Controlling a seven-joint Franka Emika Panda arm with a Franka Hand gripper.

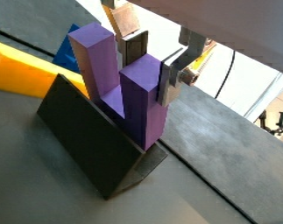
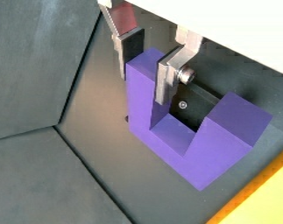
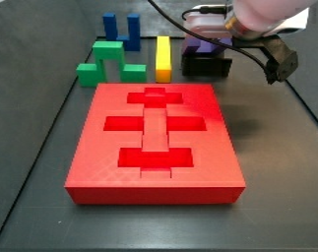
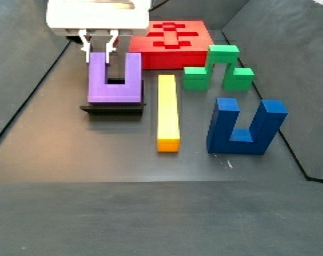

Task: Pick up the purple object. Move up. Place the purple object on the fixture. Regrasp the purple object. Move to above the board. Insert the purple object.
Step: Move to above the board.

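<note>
My gripper (image 2: 152, 63): straddled one upright prong, fingers closed on it.
Purple object (image 4: 114, 84): directly under me, standing on the fixture (image 4: 112, 107), prongs up.
Board (image 4: 179, 40): well beyond me.

Robot lab bench, hand (image 4: 102, 45), dark enclosure walls (image 4: 44, 60)

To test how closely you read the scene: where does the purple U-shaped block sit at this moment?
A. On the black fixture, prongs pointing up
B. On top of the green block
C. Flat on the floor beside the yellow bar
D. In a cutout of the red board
A: the purple object stands on the fixture with its prongs up, and the gripper straddles one prong, well away from the board.
</note>
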